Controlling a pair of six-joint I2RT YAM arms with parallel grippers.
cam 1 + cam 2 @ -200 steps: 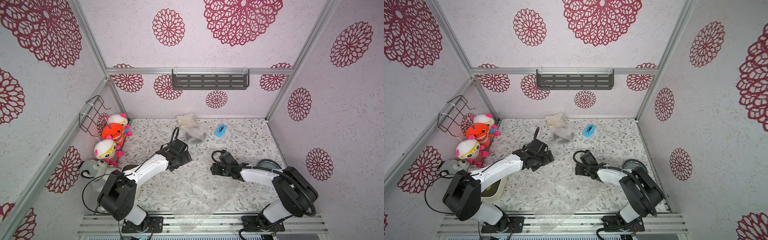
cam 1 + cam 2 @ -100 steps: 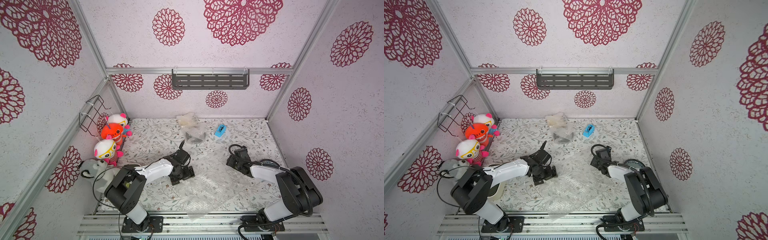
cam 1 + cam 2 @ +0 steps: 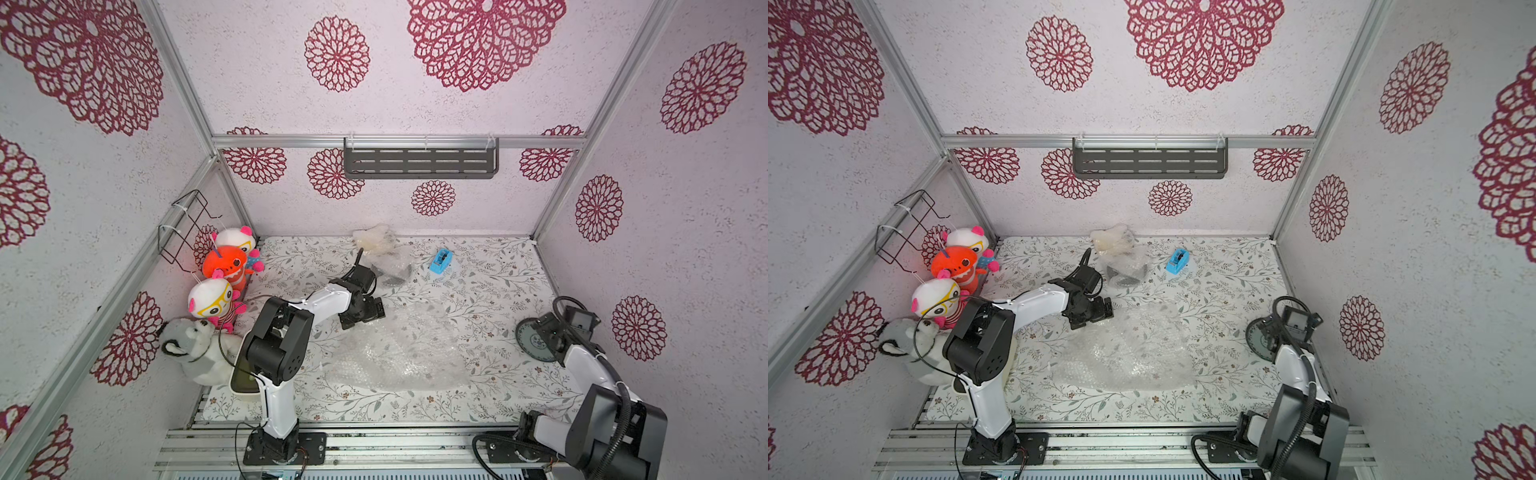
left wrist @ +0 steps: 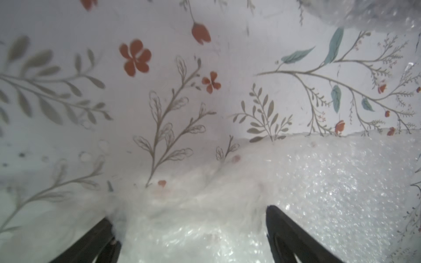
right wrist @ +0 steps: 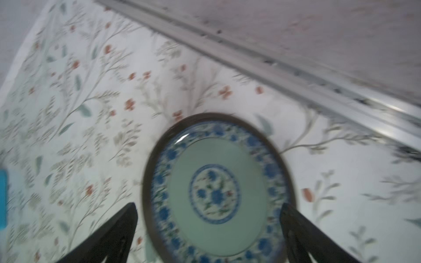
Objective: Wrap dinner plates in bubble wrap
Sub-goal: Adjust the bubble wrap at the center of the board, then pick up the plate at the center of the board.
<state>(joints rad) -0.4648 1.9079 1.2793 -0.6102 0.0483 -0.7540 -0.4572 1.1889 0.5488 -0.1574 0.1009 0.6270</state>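
A clear bubble wrap [image 3: 399,349] sheet lies spread flat mid-table, seen in both top views. My left gripper [image 3: 371,311] stands open at the sheet's far left corner. In the left wrist view the bubble wrap [image 4: 227,205] edge lies between the left gripper's [image 4: 189,214] spread fingers, not pinched. A pale blue-grey dinner plate [image 3: 527,345] with blue pattern lies flat near the right wall. My right gripper [image 3: 542,337] hovers over it, open. In the right wrist view the plate [image 5: 216,193] sits between the right gripper's [image 5: 209,205] wide fingers.
Two bubble-wrapped bundles sit at the back, one pale [image 3: 374,239] and one dark [image 3: 392,270]. A blue tape dispenser [image 3: 440,259] is beside them. Plush toys [image 3: 220,266] line the left wall. A cream container [image 3: 245,376] stands under the left arm.
My right gripper left the sheet's middle, swung right to over the patterned plate, and opened. The sheet now lies farther from the front rail. My left gripper dipped forward, then returned.
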